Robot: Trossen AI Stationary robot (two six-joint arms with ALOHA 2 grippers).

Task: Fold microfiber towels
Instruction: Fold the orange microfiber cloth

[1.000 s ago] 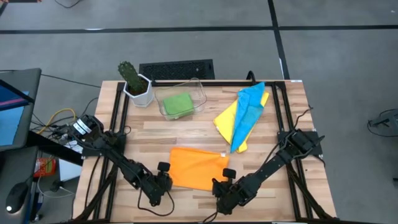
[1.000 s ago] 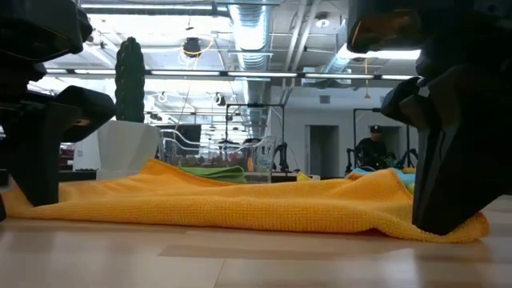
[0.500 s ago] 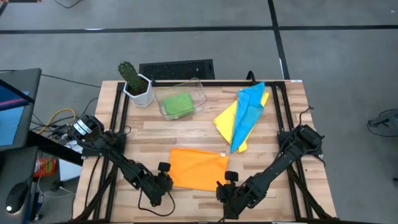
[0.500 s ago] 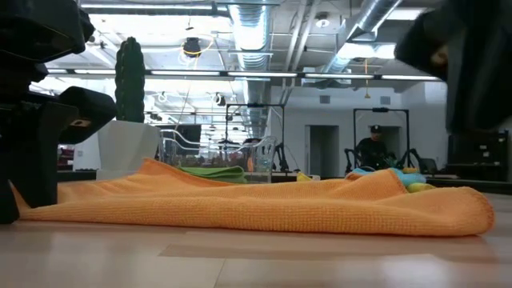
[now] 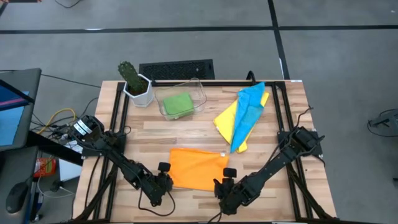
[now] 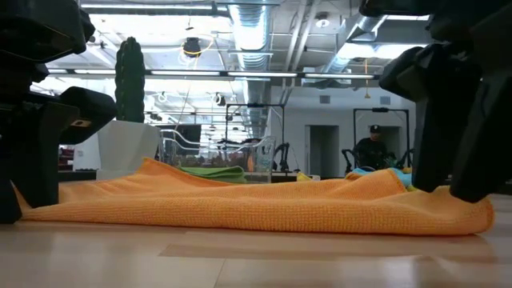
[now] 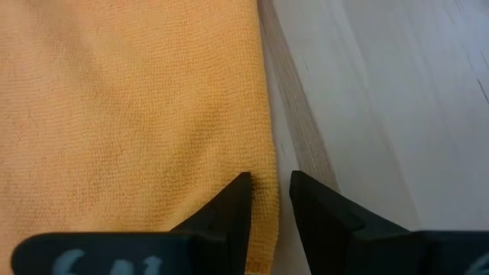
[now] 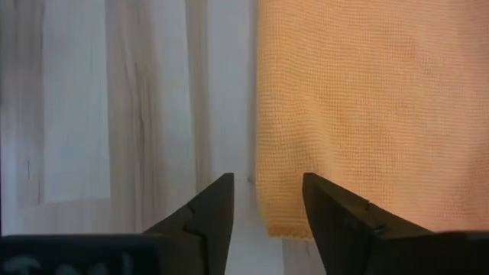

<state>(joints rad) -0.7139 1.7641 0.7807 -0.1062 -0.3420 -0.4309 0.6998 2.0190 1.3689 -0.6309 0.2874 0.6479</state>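
The orange towel [image 5: 199, 168] lies folded flat at the lower centre of the high view, on the wooden table [image 5: 273, 137]. The left gripper [image 7: 269, 200] sits at the towel's lower left corner, its jaws narrowed to a slim gap with the cloth's edge between them. The right gripper [image 8: 266, 200] is at the lower right corner, jaws parted and empty, the towel's edge lying just ahead of one finger. Toward the upper right of the high view the light blue towel [image 5: 249, 115] lies crumpled over the yellow towel [image 5: 225, 119]. The green towel [image 5: 178, 104] rests inside the clear bin [image 5: 200, 93] at upper centre, beside a potted cactus [image 5: 132, 81].
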